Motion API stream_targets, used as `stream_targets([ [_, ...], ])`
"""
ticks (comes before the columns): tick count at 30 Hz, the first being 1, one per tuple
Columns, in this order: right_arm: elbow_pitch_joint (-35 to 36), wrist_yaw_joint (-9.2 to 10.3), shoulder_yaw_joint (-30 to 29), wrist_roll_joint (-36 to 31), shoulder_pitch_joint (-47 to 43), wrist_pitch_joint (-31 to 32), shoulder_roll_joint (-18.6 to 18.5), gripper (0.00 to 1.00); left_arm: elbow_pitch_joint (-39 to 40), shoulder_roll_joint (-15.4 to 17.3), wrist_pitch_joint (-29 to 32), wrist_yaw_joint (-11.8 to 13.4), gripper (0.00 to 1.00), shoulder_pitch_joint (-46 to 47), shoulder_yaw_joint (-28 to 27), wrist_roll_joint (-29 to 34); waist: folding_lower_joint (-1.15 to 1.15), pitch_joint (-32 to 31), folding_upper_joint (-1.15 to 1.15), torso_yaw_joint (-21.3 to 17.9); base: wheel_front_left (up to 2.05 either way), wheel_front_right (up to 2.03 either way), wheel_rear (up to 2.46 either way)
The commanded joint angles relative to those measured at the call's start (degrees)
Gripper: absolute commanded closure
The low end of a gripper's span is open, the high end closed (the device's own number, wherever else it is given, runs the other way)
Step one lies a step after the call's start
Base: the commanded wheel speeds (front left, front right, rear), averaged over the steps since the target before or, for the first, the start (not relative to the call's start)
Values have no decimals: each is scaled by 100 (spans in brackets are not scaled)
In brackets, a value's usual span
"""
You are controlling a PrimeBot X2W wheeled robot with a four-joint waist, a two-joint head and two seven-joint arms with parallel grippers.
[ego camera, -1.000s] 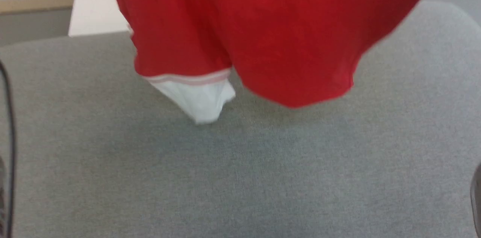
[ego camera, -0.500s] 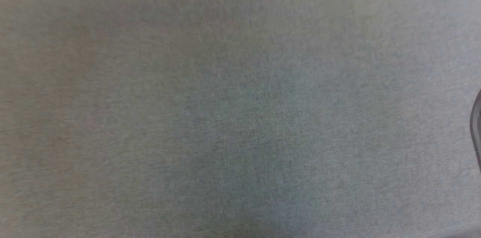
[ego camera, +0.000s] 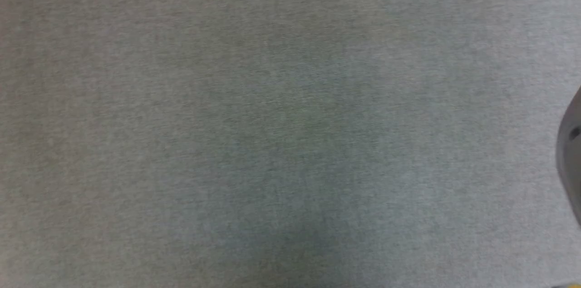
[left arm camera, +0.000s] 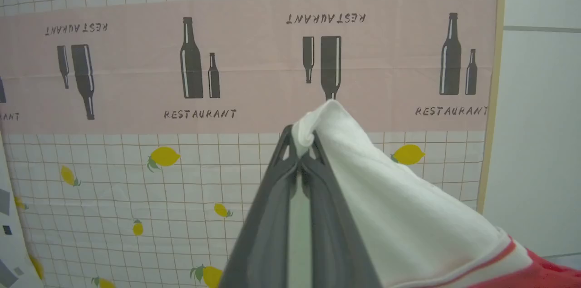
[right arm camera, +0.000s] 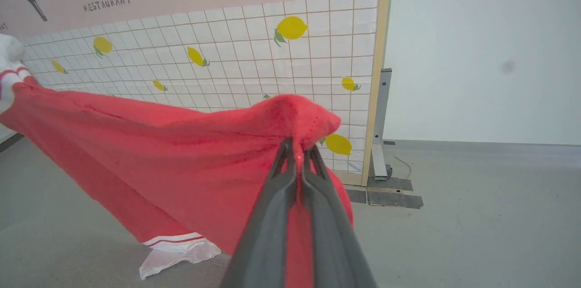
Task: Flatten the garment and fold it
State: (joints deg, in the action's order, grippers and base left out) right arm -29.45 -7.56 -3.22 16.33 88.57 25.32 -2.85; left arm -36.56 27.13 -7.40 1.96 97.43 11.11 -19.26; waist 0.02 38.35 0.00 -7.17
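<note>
My left jaws are clamped together on a bunched fold of the white side panel (left arm camera: 386,197) of the garment (right arm camera: 159,151). My right jaws are pinched shut on a peak of its red body cloth. The garment hangs stretched between the two grips, lifted above the grey worktop (ego camera: 290,124). Its other side panel (right arm camera: 174,254) dangles down and, as far as I can tell, just brushes the worktop.

I judge this to be the spreading step before laying it flat. To do it well, I would bring both grips level above the worktop and draw them apart until the sag leaves the red cloth. Then I would lower the hanging edge onto the worktop first and drag back so the rest follows without creases. One grip is on a side panel and the other on the body, so it may land skewed.

I can make out no basket, box or bin by the worktop.
</note>
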Motion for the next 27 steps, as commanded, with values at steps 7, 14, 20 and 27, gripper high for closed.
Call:
stream_targets([
  [7, -42, 8, 472, 709, -1446, -503, -255, 100, -277, -358, -488, -106, 100, -1572, -119, -439, -2, -961, 0, 806, 0, 0, 0],
  [14, 248, 8, 834, 1475, -3279, -798, -594, 100, 42, -725, -662, -41, 100, -3585, -314, -881, -2, -2063, 0, 1059, 0, 0, 0],
  [20, 621, 8, 1160, 1880, -4948, -1067, -765, 100, 668, -1009, -556, 196, 100, -5940, -501, -1325, -2, -2833, 0, 989, 0, 0, 0],
  [27, 862, 8, 1251, 2002, -6391, -1208, -907, 100, 1762, -1156, 112, 789, 100, -8486, -682, -1721, -2, -3432, 0, 894, 0, 0, 0],
])
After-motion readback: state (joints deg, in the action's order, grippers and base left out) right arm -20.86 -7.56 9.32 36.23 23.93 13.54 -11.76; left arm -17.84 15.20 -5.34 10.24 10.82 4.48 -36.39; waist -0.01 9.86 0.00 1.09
